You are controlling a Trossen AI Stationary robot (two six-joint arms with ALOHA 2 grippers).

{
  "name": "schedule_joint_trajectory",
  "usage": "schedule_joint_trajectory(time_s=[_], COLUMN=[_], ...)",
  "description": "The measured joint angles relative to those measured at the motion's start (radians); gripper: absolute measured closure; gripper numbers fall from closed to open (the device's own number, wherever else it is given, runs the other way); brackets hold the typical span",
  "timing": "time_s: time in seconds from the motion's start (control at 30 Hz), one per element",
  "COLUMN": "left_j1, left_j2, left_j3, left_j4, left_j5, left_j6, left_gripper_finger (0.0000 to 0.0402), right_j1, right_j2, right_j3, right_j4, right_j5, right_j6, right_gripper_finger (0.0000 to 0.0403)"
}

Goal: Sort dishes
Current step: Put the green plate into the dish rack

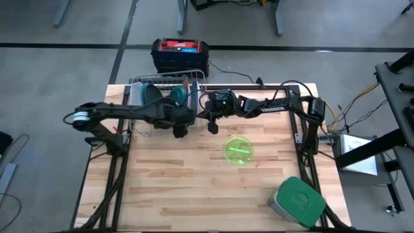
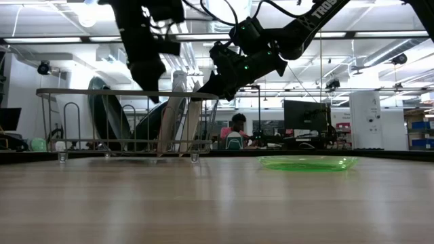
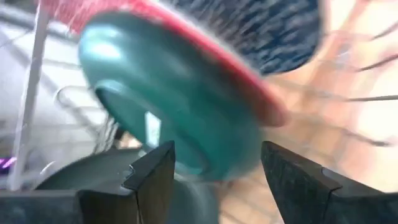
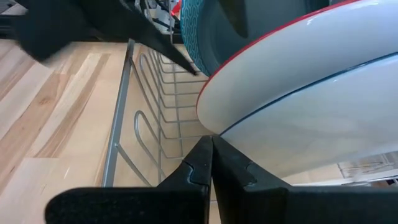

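A wire rack (image 1: 162, 83) at the table's far left holds several dishes on edge, among them a dark teal bowl (image 3: 168, 106), a red-rimmed plate (image 4: 267, 68) and a white blue-rimmed plate (image 4: 311, 130). A lime green plate (image 1: 238, 150) lies flat on the table's middle. My left gripper (image 3: 214, 149) hangs open above the rack's near side, facing the teal bowl, with nothing between its fingers. My right gripper (image 4: 211, 140) is shut, its tips at the lower rim of the white plates at the rack's right end (image 2: 202, 92). My right gripper's shut fingertips (image 4: 202, 152) stand right at the rim of the white blue-rimmed plate (image 4: 217, 132), coming slanting down from the table's right. I cannot tell whether they touch it. The plate stands on edge in the rack.
A square grey container with a green lid (image 1: 297, 199) sits at the near right corner. A black and red box (image 1: 180, 55) stands on the floor behind the table. Bare wood lies between the rack and the near edge.
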Motion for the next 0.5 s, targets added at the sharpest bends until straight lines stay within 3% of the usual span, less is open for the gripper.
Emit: schedule_joint_trajectory(time_s=[0.23, 0.5], left_j1=[-0.006, -0.005], left_j2=[-0.196, -0.221], left_j3=[-0.172, -0.341], left_j4=[0.25, 0.503], left_j5=[0.205, 0.118], left_j6=[0.12, 0.09], left_gripper_finger=[0.0172, 0.0172], right_j1=[0.0, 0.0], right_j2=[0.0, 0.0], right_j3=[0.0, -0.001], right_j4=[0.001, 0.006], right_j5=[0.0, -0.002], right_j6=[0.0, 0.008], right_gripper_finger=[0.0403, 0.0403])
